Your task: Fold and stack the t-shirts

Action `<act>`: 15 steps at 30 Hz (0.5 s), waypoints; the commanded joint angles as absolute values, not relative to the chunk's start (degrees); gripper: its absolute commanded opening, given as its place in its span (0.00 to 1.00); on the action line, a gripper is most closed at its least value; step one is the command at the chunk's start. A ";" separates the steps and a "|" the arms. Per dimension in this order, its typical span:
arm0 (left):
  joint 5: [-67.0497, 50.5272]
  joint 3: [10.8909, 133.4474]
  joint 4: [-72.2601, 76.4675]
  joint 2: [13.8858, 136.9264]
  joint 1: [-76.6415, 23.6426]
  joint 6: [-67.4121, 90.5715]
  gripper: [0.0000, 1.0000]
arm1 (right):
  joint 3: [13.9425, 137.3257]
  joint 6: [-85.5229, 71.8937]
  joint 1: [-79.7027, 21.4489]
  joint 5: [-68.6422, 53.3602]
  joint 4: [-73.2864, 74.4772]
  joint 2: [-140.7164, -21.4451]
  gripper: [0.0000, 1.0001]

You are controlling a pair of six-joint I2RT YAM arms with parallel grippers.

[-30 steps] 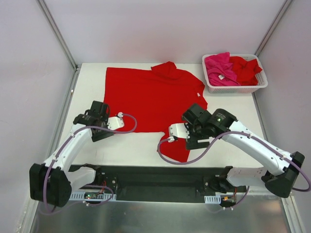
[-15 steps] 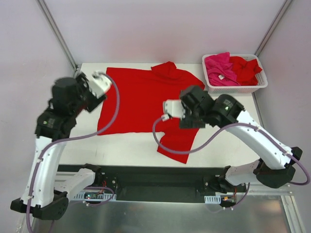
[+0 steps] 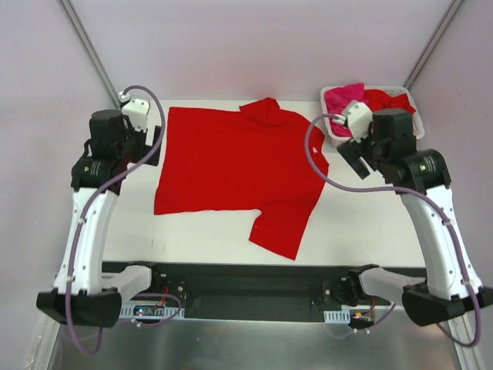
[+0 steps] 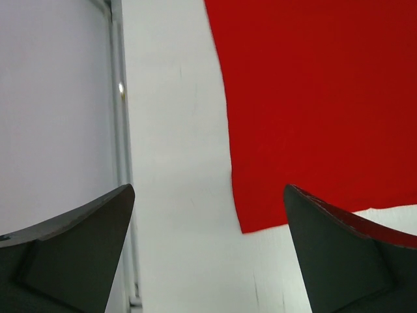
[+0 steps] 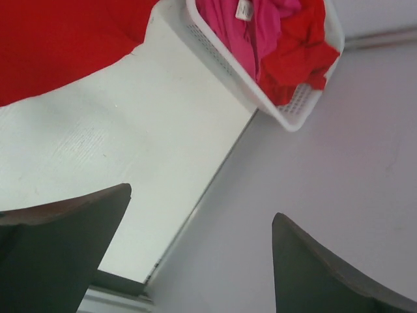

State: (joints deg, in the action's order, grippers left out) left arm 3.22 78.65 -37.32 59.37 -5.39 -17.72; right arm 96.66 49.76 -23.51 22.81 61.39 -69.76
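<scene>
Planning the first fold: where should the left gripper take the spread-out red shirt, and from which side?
Probably the near-left hem corner of the red shirt, from the left: it lies flat on the table, close to the open left gripper.

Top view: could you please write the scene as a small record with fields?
spread red t-shirt: lies flat on the table, no gripper touches it
basket: far right corner, holds a pink t-shirt and a crumpled red t-shirt
left gripper: open, empty, over the spread shirt's left edge
right gripper: open, empty, raised near the basket
folded stack: none yet
</scene>
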 commanded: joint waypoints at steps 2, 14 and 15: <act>-2.78 77.34 -38.49 65.20 1.14 -9.65 0.99 | 82.11 47.88 -9.51 2.95 49.22 -61.17 0.96; -8.24 88.07 -41.57 66.54 -1.32 -16.69 0.99 | 82.55 40.87 -11.07 1.48 52.85 -71.03 0.96; -9.83 87.54 -41.22 65.58 -1.23 -16.79 0.99 | 80.70 40.78 -11.60 3.50 47.60 -70.32 0.96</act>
